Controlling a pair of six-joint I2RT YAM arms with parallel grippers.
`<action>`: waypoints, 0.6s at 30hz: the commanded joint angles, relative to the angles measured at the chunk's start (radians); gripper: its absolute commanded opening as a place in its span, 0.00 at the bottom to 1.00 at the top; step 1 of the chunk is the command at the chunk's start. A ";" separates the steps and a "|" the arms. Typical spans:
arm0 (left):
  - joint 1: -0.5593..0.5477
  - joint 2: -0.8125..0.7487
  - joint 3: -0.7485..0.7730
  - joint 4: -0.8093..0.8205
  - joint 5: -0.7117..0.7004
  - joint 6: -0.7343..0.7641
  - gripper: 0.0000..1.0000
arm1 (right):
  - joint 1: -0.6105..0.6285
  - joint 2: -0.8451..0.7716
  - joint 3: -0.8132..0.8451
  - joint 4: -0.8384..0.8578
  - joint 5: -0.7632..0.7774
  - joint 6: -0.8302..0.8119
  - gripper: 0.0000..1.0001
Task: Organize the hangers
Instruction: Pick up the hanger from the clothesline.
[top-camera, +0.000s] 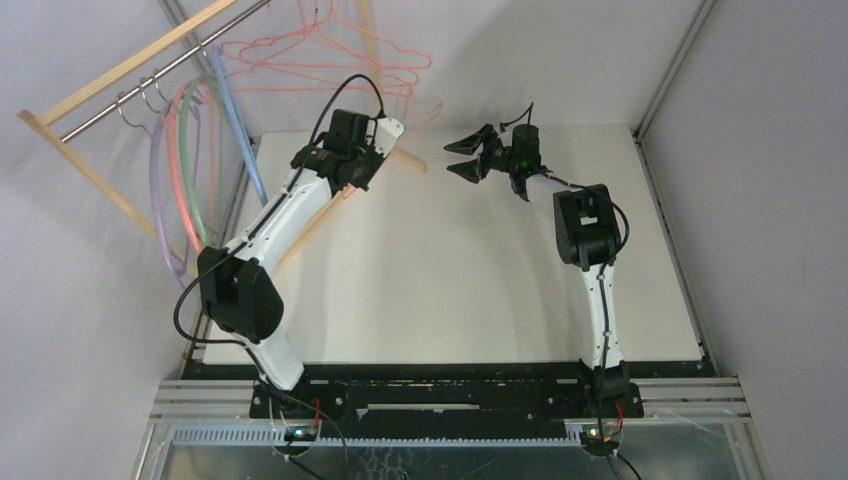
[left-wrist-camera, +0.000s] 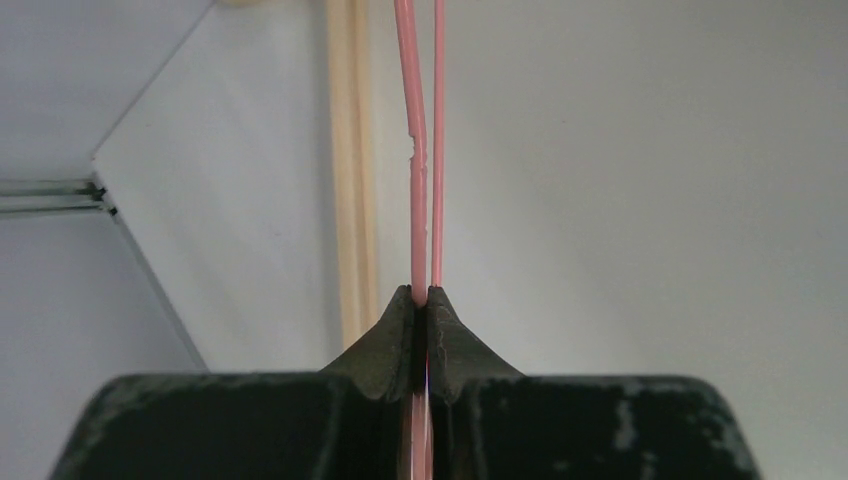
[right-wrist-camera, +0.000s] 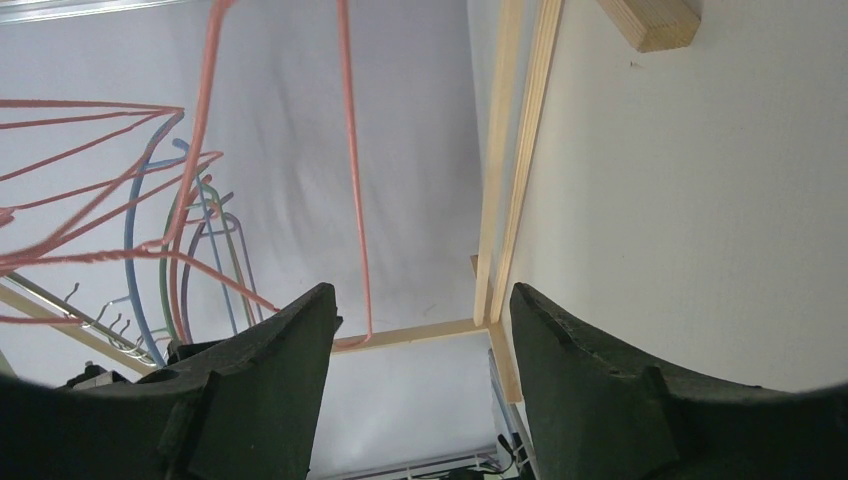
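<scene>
A: Rack side first. What's on the rod (top-camera: 150, 82)?

B: Four thick curved ones hang by metal hooks, inside the wooden frame (top-camera: 100, 189): one lilac hanger (top-camera: 158, 200), one pink hanger (top-camera: 178, 165), one green hanger (top-camera: 203, 195), one blue hanger (top-camera: 240, 140).

A: And the thin ones?

B: The wire hangers (top-camera: 320, 60) are bunched to the right of those, above the far edge of the bench (top-camera: 450, 280). I see at least three outlines, but they overlap too much for a firm count. I can't see what their hooks rest on.

A: Left arm?

B: The left end effector (left-wrist-camera: 421, 300) is pressed together on pink wire, with two strands running up out of the pinch. One hanger or two, can't tell.

A: Right arm?

B: The right end effector (top-camera: 462, 158) is spread wide and carries nothing. It sits mid-bench, pointing at the bunch.

A: The step, as you read it?

B: Probably freeing one wire hanger to hook it on the rod. Grip firm and move slowly, since thin wire twists in the pinch. Check that only one hanger comes away; a neighbour may drag along. Bring the hook over the rod squarely, in the gap beside the blue one. The free arm could steady the bunch.
</scene>
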 joint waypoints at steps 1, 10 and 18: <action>0.005 -0.014 0.057 -0.027 0.123 0.008 0.00 | -0.006 -0.013 -0.009 0.031 -0.006 0.000 0.72; 0.022 0.005 0.109 -0.085 0.273 -0.001 0.00 | -0.006 -0.016 -0.021 0.023 -0.008 -0.010 0.72; 0.037 0.052 0.206 -0.157 0.409 0.003 0.00 | -0.006 -0.016 -0.017 0.013 -0.005 -0.016 0.72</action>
